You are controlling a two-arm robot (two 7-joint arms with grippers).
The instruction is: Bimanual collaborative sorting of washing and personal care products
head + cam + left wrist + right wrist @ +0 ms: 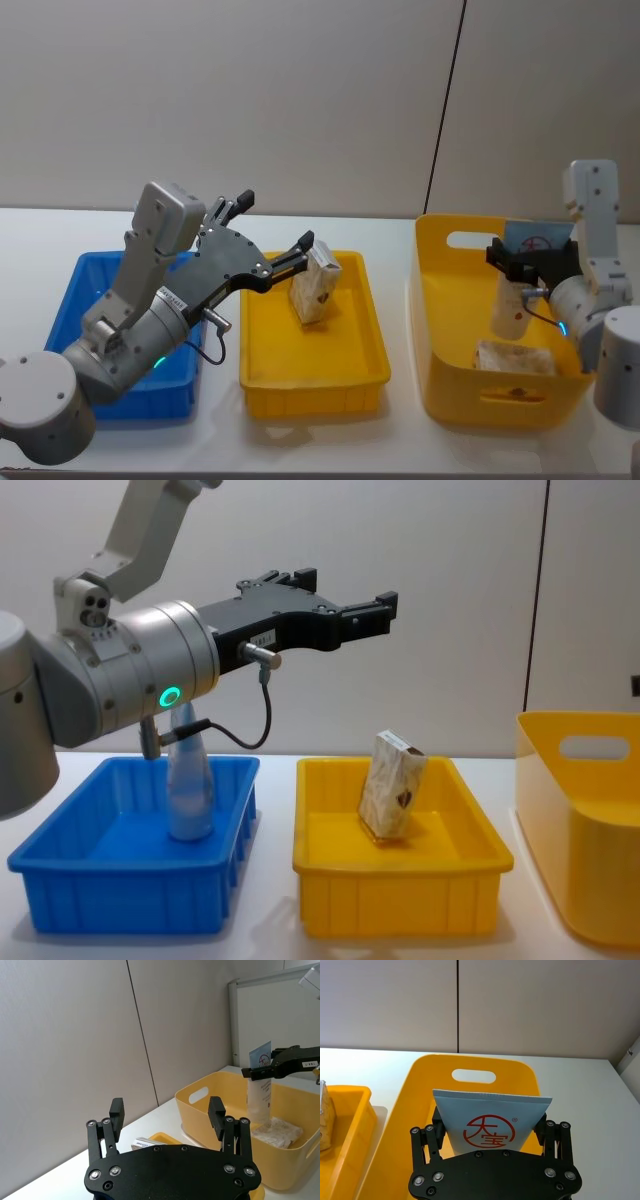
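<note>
Item: light-blue squeeze tube [492, 1120] with red circled character, standing upright, long axis vertical, flat crimped end up and white cap end down, inside the deep yellow bin [445, 330] at the robot's right; pinched across its upper body between the fingers of the right gripper [520, 262], which reaches in over the bin's right rim. Directly under and just beside the cap end: one beige speckled pack [513, 357] lying flat on the bin floor. The relation that matters, by my reading: the tube hangs straight above the bin floor, so the release is a short vertical matter for the right arm alone. Next outward: second beige speckled pack [390, 785] standing tilted in the shallow yellow tray [400, 855] at centre. Left gripper [340, 605], jaws spread and holding nothing, hovers above that pack, nearer to it than the right arm. Farthest out: clear bottle [188, 790] upright in the blue tray [120, 880] at the robot's left
</note>
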